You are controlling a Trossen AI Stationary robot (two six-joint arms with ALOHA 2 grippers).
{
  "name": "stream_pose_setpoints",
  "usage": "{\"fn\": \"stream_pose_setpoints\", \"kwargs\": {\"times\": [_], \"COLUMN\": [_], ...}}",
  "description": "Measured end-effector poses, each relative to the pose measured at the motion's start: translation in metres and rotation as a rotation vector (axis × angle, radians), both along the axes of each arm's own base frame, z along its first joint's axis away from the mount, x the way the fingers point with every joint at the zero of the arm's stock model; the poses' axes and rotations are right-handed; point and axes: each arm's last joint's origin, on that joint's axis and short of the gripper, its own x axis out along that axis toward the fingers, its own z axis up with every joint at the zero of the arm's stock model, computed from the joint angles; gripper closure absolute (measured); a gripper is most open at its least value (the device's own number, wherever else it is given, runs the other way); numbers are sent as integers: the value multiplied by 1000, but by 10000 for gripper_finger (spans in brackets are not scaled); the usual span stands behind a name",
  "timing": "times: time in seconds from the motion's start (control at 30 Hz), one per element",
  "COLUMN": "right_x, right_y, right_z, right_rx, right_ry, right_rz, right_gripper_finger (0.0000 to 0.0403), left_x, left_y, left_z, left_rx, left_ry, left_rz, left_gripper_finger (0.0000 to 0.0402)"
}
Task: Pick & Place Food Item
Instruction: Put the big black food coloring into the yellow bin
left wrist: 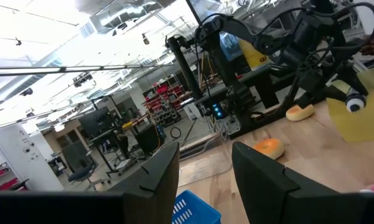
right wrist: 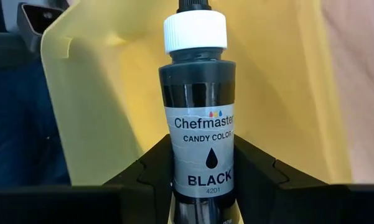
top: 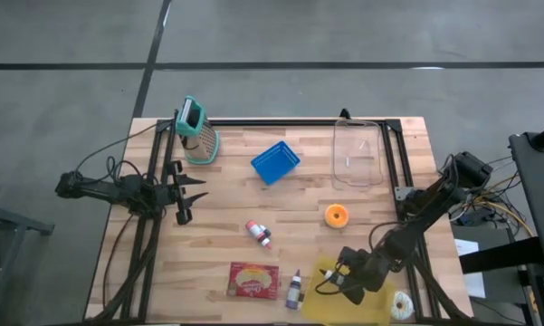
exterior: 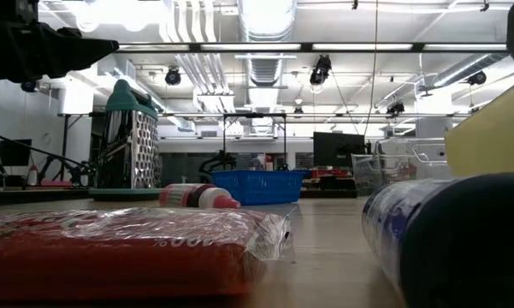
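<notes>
My left gripper [top: 192,192] waits at the table's [top: 226,244] left edge, fingers apart, with open wood beside it. Going right I count one grater [top: 197,133], one blue basket [top: 275,163], one red packet [top: 254,281] and one clear tub [top: 357,154]. My right gripper [top: 337,275] sits by the front edge over a yellow bin [top: 344,303], clamped on a bottle [right wrist: 198,130]. Only my right wrist view shows its "BLACK" label.
</notes>
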Motion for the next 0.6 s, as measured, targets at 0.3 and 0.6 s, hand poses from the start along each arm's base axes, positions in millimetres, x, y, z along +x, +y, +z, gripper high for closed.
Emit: {"fn": "stream_pose_setpoints", "kwargs": {"times": [0.3, 0.6], "right_x": [9, 12], "right_y": [12, 14], "right_z": [-24, -24], "right_rx": [-12, -24], "right_ry": [66, 71], "right_rz": [39, 51], "right_gripper_finger": [275, 270], "left_x": [0, 0], "left_y": [0, 0], "left_z": [-1, -1], "left_rx": [2, 3], "left_ry": [8, 15], "left_rz": [0, 0], "left_gripper_finger": [250, 250]}}
